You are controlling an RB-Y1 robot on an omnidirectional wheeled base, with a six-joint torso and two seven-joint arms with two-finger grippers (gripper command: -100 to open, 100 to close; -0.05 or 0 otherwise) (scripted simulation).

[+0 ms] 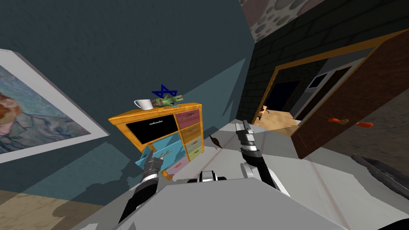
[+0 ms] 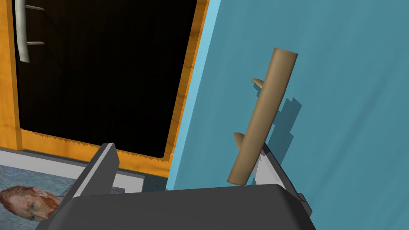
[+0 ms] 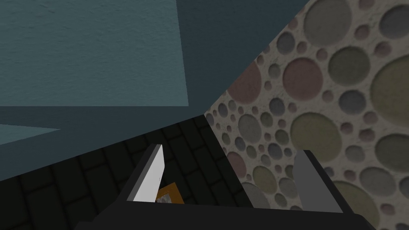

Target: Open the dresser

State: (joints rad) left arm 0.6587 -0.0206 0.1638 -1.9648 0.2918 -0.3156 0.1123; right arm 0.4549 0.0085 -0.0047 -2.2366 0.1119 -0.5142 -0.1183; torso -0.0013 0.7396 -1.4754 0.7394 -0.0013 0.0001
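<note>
Zero grip: left claw (image 2: 185, 149) wide open beside tan handle (image 2: 263, 115), part-open blue drawer (image 2: 339, 100) of dresser (image 1: 155, 115); right claw (image 3: 231, 148) open, empty.

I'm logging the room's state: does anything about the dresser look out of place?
The blue drawer sticks out of the dresser, while the other drawers look shut. The left gripper is at the drawer's brown handle, fingers open.

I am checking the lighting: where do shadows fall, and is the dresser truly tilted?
Head view: the dresser slants with the wall, so that is camera roll; the wall shows lighter and darker bands. Left wrist view: the handle throws a jagged shadow on the blue drawer.
</note>
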